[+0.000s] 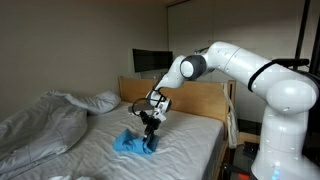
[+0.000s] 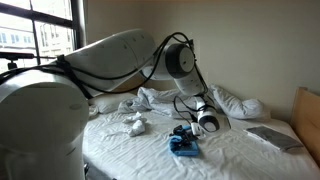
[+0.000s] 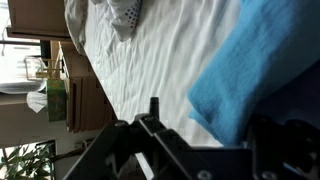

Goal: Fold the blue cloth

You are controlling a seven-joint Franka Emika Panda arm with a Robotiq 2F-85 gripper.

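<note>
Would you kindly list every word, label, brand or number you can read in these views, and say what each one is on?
None: no legible text in any view.
Blue cloth: plain, no label showing.
Green object in the wrist view: too blurred to read.
Flat grey item on the bed: no readable marking.

We see the black gripper low over the bunched sky-blue thin cloth, with the rumpled grey-white duvet behind.
</note>
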